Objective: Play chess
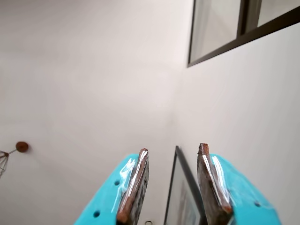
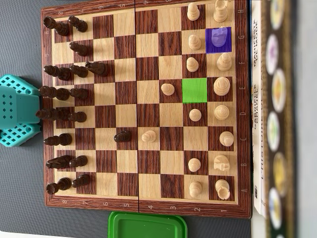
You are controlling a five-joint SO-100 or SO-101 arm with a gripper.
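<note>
In the overhead view a wooden chessboard (image 2: 143,208) lies flat. Dark pieces (image 2: 62,94) stand along its left side and light pieces (image 2: 221,87) along its right. A dark pawn (image 2: 122,136) and a light pawn (image 2: 148,136) face each other near the middle. One square is tinted purple (image 2: 218,47) and has a light piece on it. Another square is tinted green (image 2: 194,90) and is empty. The teal arm (image 2: 17,110) sits off the board's left edge. In the wrist view my gripper (image 1: 173,149) points up at a wall, open and empty.
A green lid or tray (image 2: 147,225) lies at the board's bottom edge. Books (image 2: 260,99) lie along its right edge. The wrist view shows a dark window frame (image 1: 234,33), a framed picture (image 1: 183,197) and a small round wall fitting (image 1: 21,146).
</note>
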